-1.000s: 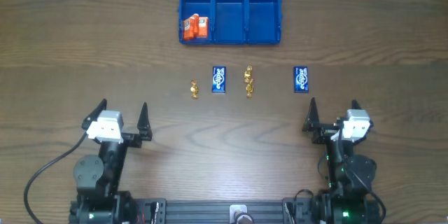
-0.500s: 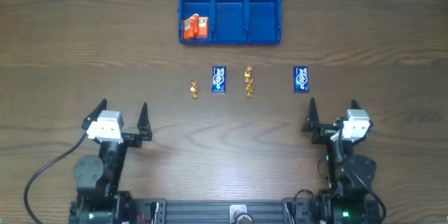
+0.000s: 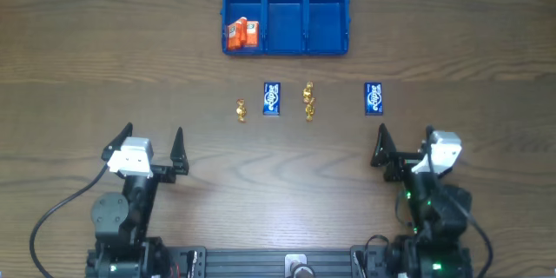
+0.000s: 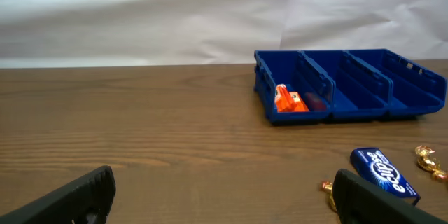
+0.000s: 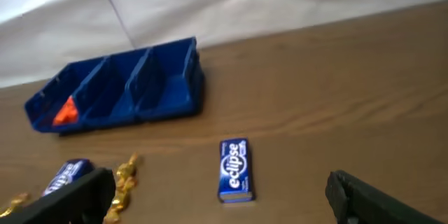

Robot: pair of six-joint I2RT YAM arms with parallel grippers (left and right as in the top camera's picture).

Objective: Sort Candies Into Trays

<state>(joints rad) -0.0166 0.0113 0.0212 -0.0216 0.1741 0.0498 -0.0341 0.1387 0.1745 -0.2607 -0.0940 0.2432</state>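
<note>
A brown table (image 3: pixel 87 52) with a wood-grain surface spans the work area, and in the top view its grain runs from side to side. Beyond its far edge stands a white backdrop (image 4: pixel 140 14), cloth or paper, marked by soft folds and a faint upright crease (image 4: pixel 289 10). In the right wrist view a thin dark line (image 5: pixel 113 7) slants down across that backdrop; whether it is a cord or a seam cannot be told. A black cable (image 3: pixel 39 224) curves in a loop over the table's near left corner.
</note>
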